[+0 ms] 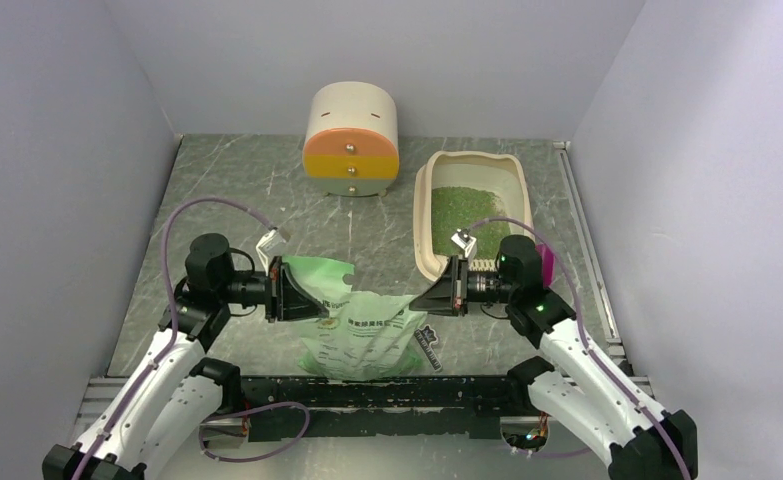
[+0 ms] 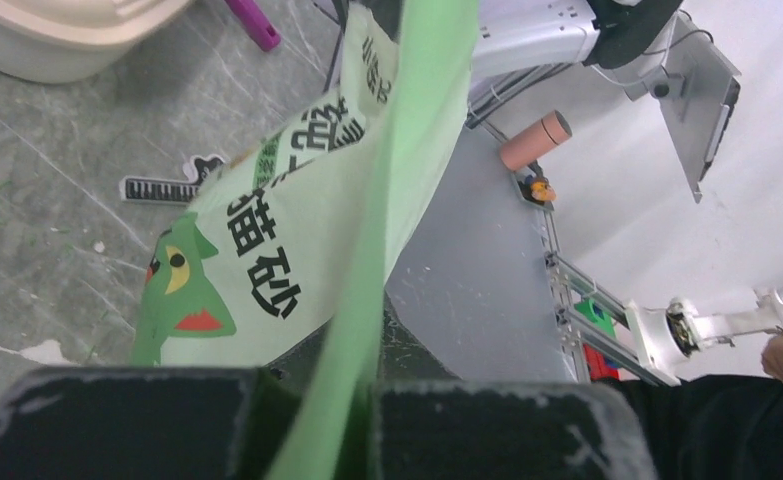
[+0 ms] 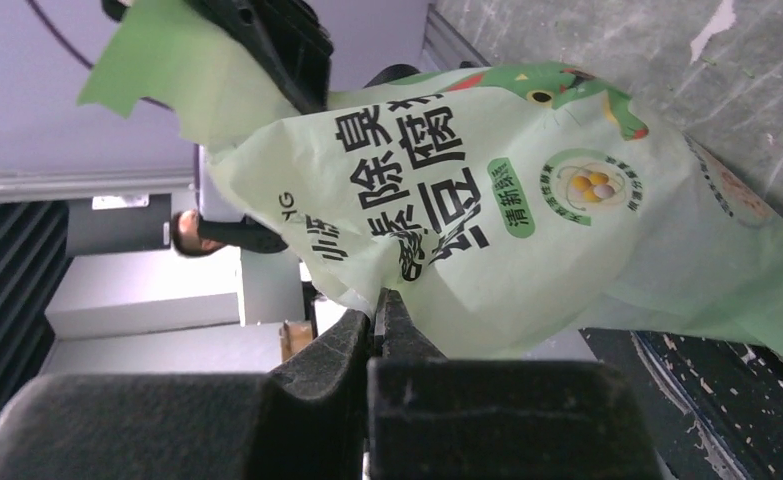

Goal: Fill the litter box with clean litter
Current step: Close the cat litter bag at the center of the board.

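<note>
The beige litter box (image 1: 519, 178) stands at the back right, with light-green clean litter (image 1: 464, 208) spread inside it. Its rim also shows in the left wrist view as the litter box (image 2: 57, 45). A green printed litter bag (image 1: 359, 325) hangs between the arms at the near middle. My left gripper (image 1: 295, 290) is shut on the bag's left top edge; the bag (image 2: 297, 230) runs as a green strip between that gripper's (image 2: 352, 425) jaws. My right gripper (image 1: 429, 298) is shut on the bag's right corner. In the right wrist view that gripper (image 3: 377, 318) pinches the bag's (image 3: 527, 220) upper edge.
A round beige-and-orange drawer unit (image 1: 352, 140) stands at the back centre, left of the litter box. A magenta scoop (image 1: 546, 260) lies behind my right wrist, also visible as the scoop (image 2: 252, 22). A black printed strip (image 1: 429, 345) lies by the bag's right side. Grey walls enclose the table.
</note>
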You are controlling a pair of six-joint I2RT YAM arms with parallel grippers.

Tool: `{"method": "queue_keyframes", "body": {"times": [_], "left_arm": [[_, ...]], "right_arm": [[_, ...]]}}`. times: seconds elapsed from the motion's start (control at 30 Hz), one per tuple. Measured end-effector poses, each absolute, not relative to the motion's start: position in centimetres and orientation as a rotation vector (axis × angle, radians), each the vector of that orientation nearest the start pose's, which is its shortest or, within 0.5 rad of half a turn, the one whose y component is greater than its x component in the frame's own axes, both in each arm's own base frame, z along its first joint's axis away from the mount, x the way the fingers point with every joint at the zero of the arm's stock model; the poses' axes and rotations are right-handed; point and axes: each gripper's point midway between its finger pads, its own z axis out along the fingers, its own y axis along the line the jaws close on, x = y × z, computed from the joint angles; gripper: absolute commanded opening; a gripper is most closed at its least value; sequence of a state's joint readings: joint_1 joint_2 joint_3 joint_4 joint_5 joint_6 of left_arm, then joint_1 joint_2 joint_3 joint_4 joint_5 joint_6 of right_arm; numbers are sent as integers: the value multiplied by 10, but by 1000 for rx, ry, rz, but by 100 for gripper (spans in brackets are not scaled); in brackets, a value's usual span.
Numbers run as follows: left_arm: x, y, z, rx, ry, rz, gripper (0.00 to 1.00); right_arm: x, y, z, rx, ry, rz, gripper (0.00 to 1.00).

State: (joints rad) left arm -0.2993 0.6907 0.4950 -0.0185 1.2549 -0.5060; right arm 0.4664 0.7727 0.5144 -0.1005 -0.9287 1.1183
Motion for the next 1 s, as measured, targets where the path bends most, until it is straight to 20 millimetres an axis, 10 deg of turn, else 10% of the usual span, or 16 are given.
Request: {"method": "queue_keyframes", "body": {"times": [0.17,0.37,0.57,1.0], "left_arm": [[99,-212,230,845,1797,-1682,5],[92,-211,228,847,1824,-1718,5],[90,-210,228,813,1859,-1738,5],[88,-210,245,758,1865,-1733,5]], "right_arm": [[121,235,226,-82,2310,1894,0],[117,233,234,-212,2323,1952,56],[123,233,260,-430,2208,1874,81],[117,249,284,-947,1657,1528,100]]}}
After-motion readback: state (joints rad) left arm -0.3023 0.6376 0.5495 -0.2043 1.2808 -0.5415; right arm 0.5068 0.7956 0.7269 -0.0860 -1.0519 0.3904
